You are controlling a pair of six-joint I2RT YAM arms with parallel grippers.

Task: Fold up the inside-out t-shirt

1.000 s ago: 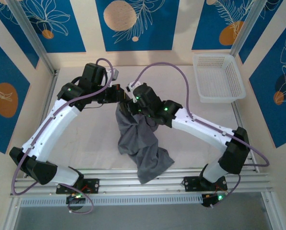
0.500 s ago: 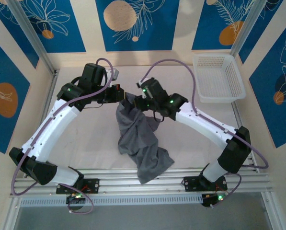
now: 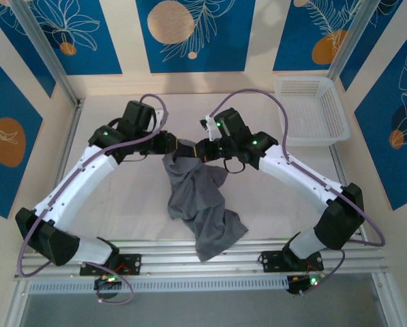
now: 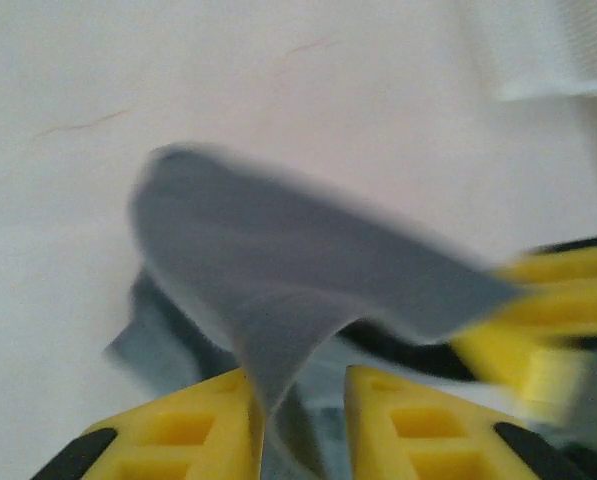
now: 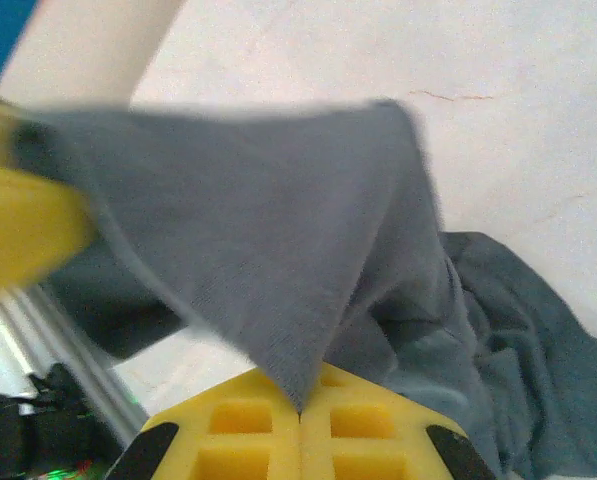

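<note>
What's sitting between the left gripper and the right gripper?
A raised span of the dark grey t-shirt bridges them, from the right gripper, its jaws shut, across to the left gripper; both wrist views show it.

White shells cover the left arm (image 3: 87,170) and right arm (image 3: 298,178), with black joints, small green lights (image 3: 253,142) and a purple cable (image 3: 247,91) looping along each. The left claw (image 4: 298,385) and right claw (image 5: 300,412) have yellow fingers (image 5: 238,440) moulded with square pockets.

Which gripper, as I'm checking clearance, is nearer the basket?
Right. The right gripper sits left of the basket; the left gripper lies farther left, beyond it.
</note>
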